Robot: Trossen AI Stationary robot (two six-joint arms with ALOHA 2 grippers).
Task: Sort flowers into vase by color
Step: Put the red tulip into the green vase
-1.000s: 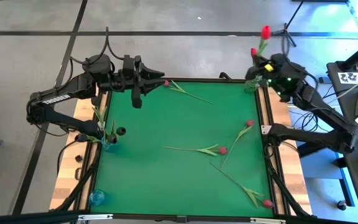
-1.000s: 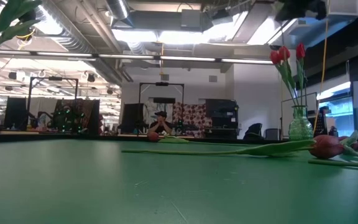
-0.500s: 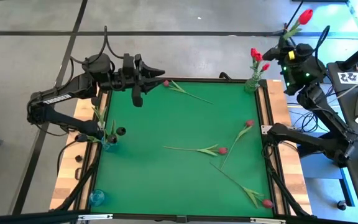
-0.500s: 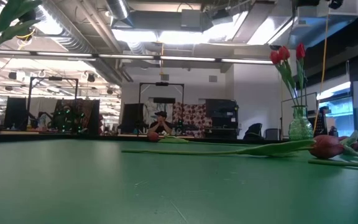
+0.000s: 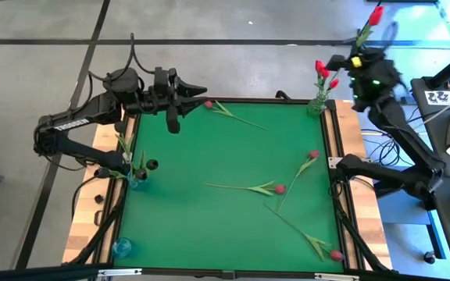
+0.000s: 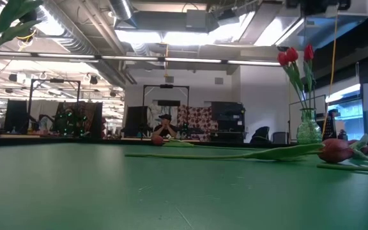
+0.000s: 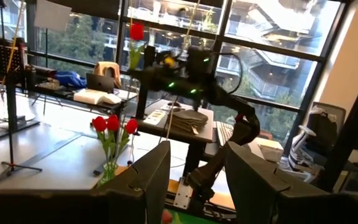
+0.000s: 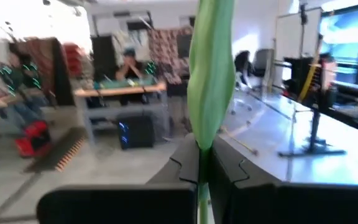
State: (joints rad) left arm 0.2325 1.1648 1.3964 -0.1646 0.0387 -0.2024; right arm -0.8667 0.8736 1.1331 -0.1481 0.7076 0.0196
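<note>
My right gripper [image 5: 363, 48], clamped on a red tulip [image 5: 376, 15], has lifted it at two o'clock above the clear vase [image 5: 316, 103], ready to drop in; left gripper [image 5: 196, 92] half-open, idle.

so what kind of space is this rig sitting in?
Looks like an open-plan robotics lab or workshop: exposed ceiling ducts and strip lights, a person at a desk behind the green table, and another equipment frame beyond. Large windows face other buildings.

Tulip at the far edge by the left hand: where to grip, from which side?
Probably the bare stem just behind the head of that tulip, coming straight down. It lies flat, head toward the left hand, and the leaves bulk up the stem farther along. Set the fingers across the stem.
</note>
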